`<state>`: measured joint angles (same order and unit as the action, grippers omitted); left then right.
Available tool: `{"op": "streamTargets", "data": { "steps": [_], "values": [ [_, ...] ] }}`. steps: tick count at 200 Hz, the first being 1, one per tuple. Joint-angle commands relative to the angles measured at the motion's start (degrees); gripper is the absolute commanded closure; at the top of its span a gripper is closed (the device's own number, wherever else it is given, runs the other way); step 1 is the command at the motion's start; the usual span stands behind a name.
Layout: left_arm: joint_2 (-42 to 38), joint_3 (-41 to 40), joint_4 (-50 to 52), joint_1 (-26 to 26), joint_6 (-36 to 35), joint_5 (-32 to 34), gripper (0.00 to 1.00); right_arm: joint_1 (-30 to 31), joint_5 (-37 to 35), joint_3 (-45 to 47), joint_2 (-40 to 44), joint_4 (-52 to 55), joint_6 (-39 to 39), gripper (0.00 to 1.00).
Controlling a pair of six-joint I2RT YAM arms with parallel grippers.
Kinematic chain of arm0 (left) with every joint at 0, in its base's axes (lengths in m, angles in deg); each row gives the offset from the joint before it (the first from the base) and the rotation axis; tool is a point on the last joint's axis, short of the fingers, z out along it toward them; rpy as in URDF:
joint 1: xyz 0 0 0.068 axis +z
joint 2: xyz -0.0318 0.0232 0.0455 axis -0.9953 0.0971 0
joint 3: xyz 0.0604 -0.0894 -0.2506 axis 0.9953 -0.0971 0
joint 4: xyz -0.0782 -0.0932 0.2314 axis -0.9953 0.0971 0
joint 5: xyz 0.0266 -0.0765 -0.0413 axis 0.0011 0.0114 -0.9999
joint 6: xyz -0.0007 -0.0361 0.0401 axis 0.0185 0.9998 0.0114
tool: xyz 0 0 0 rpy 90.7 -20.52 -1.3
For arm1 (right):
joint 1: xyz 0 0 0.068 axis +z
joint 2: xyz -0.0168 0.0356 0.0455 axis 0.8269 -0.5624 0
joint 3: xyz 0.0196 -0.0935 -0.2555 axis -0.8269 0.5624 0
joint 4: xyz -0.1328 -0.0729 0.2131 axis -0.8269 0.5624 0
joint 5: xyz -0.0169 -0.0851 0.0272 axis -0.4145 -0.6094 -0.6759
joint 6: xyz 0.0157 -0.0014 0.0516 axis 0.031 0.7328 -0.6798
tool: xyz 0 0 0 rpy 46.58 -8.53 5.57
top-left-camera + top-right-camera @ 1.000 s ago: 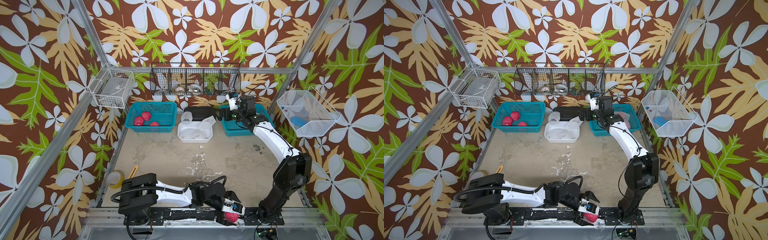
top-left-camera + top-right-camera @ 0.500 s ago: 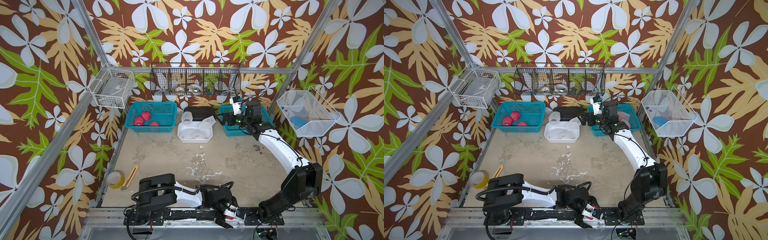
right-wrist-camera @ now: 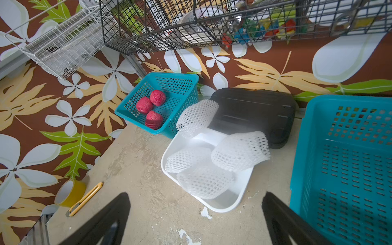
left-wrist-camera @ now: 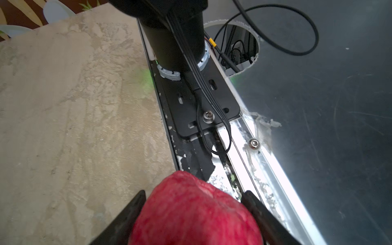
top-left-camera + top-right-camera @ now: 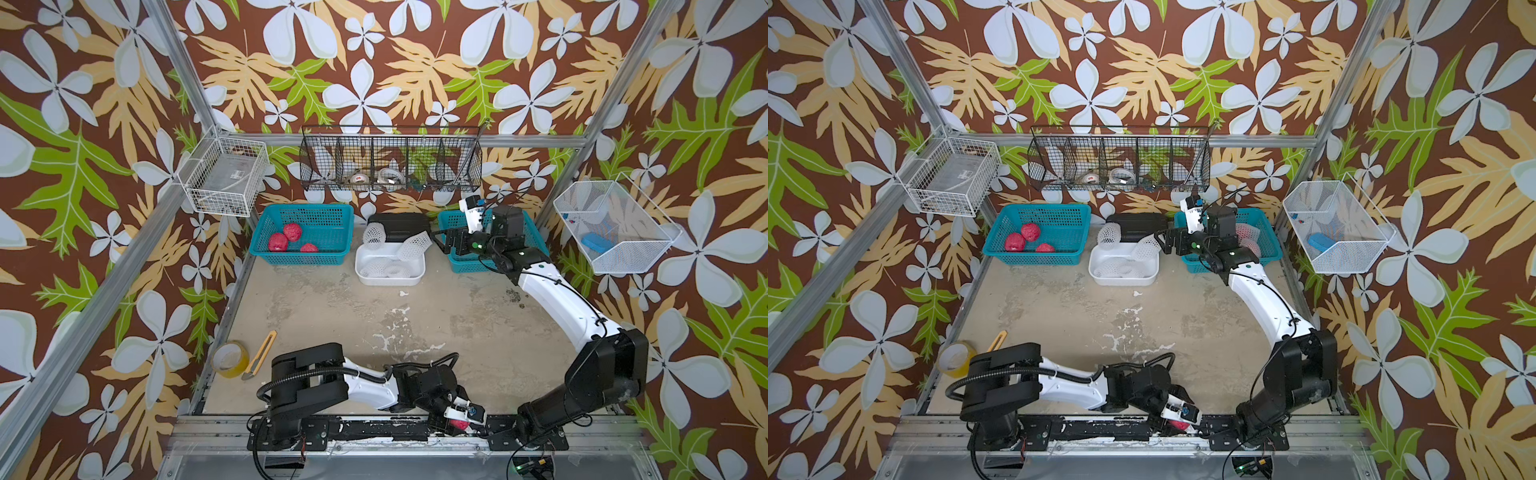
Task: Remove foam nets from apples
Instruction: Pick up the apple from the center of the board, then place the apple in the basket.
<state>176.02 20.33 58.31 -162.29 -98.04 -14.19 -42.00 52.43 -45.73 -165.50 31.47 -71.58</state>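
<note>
Since a second ago the right gripper has barely moved, still hovering at the far-right teal basket, and the left jaws have narrowed. The left arm lies folded low along the near rail, with the left gripper pressed against both sides of a bare apple. The right gripper reaches far, spread wide and empty.

We see the desk carry a teal basket at eleven, white tray at twelve, second teal basket at one.
</note>
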Motion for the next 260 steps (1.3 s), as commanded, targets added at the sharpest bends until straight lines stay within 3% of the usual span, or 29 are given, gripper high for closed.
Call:
{"op": "streamTargets", "data": {
  "steps": [1,26,45,62,79,105,139,167,206,260],
  "values": [
    [0.01,0.17,-1.34,0.87,-0.82,-0.72,0.41,-0.09,-0.42,-0.10,-0.22,-0.83,-0.08,0.00],
    [-0.39,0.73,0.69,2.15,-0.74,0.37,0.48,-0.09,-0.45,-0.26,-0.14,-0.43,-0.16,0.00],
    [-6.63,-3.56,-2.34,7.36,1.23,-0.58,0.48,-0.40,-2.47,-0.52,1.31,0.80,-0.05,0.00],
    [-14.74,-7.96,-6.10,15.39,2.88,-2.04,0.48,-1.53,-7.95,1.25,4.63,0.28,-1.54,0.00],
    [-21.91,-10.82,-9.17,24.15,5.15,-2.00,0.48,-4.28,-9.06,5.55,9.07,-4.01,-5.46,0.00],
    [-26.75,-12.53,-15.82,38.76,10.36,-2.53,0.48,-5.52,-11.89,10.64,14.22,-8.62,-7.17,0.00],
    [-20.26,-4.41,-11.71,54.06,12.33,4.56,0.49,-5.52,-17.03,15.48,17.04,-11.95,-7.36,0.00],
    [-13.40,6.36,-4.32,65.55,16.82,5.63,0.49,-5.67,-17.55,16.35,13.68,-12.04,-6.93,0.00],
    [-8.44,16.56,4.02,71.67,15.15,14.45,0.49,-5.69,-11.36,15.62,6.04,-12.56,-7.21,0.00],
    [2.56,29.61,10.39,79.49,14.56,15.73,0.48,-4.15,-7.74,12.35,-0.46,-12.14,-6.73,0.07]
  ]
}}
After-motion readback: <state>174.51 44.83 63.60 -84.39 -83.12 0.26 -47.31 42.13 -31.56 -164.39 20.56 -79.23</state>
